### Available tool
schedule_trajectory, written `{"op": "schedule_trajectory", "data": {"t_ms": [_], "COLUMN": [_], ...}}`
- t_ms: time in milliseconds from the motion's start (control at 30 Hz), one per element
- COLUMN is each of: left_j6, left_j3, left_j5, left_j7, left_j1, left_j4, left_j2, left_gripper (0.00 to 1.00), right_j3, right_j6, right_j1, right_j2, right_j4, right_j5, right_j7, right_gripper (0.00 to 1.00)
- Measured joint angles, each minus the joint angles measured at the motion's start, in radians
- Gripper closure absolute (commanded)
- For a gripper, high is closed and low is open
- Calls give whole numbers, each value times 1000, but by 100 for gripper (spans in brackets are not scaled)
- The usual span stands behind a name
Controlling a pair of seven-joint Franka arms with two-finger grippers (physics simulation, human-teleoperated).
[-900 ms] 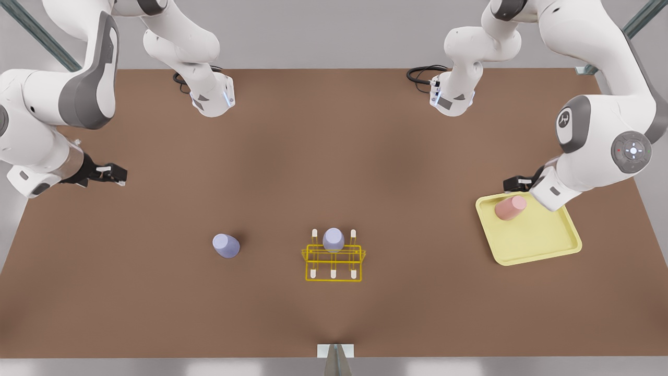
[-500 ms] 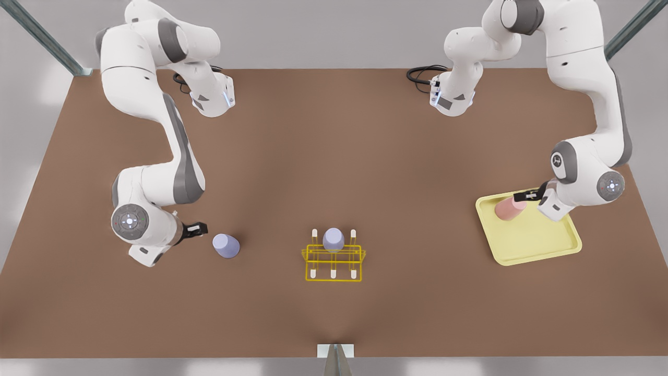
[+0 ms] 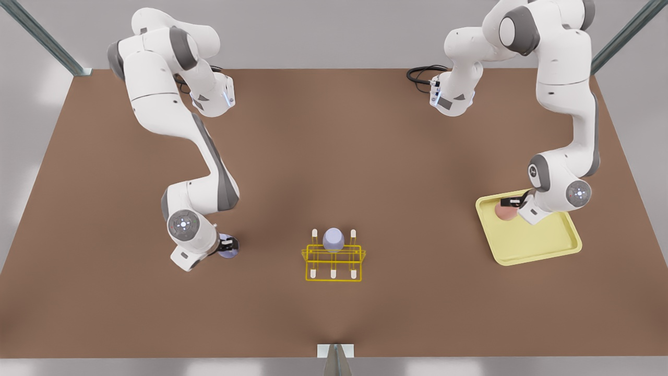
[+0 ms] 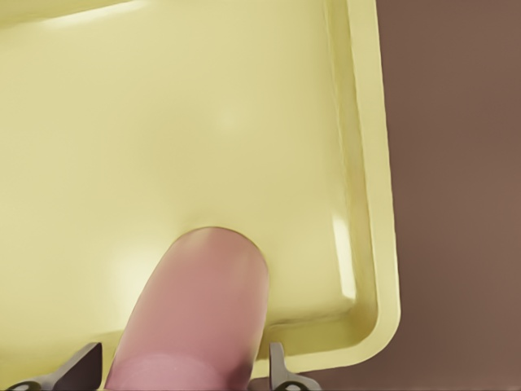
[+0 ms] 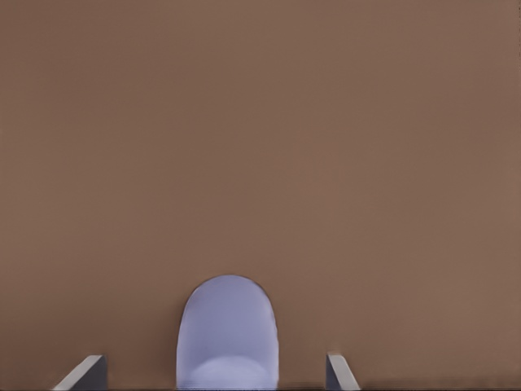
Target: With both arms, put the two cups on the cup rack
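- Since both arms swept in from the table's sides a moment ago, each gripper now sits at its cup: the left gripper (image 3: 512,201) over the pink cup (image 3: 504,212) on the tray (image 3: 543,245), the right gripper (image 3: 228,244) at the loose lavender cup (image 3: 229,253) on the table (image 3: 334,156).
- In the left wrist view the pink cup (image 4: 195,314) lies between the two fingertips (image 4: 281,371), which stand spread with a gap on each side; the left gripper (image 4: 179,375) is not yet clamped.
- The right wrist view shows the same for the lavender cup (image 5: 227,334): fingertips (image 5: 85,373) wide on both sides, nothing gripped by the right gripper (image 5: 213,376).
- The approach looks finished on both sides, so the next step is probably closing on the cups, then carrying them to the rack (image 3: 333,261).
- The tray, near the table's edge at the front view's right, holds only the pink cup, close to its far corner.
- The rack, mid-table toward the near edge, already carries a second lavender cup (image 3: 333,239) on its middle back peg; the other five pegs are bare.
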Motion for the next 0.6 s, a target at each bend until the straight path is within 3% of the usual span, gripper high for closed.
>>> {"op": "schedule_trajectory", "data": {"t_ms": [233,600], "left_j6": [32,61], "left_j3": [0,-1], "left_j5": [-4,-2], "left_j7": [30,59], "left_j1": [0,1], "left_j4": [-11,-6], "left_j2": [27,29], "left_gripper": [3,10], "right_j3": [2,2], "right_j6": [144,209], "right_j1": [-9,-9], "right_j2": [-58,-40], "right_j4": [-157,-237], "right_j5": [6,53], "right_j7": [68,133], "right_gripper": [0,0]}}
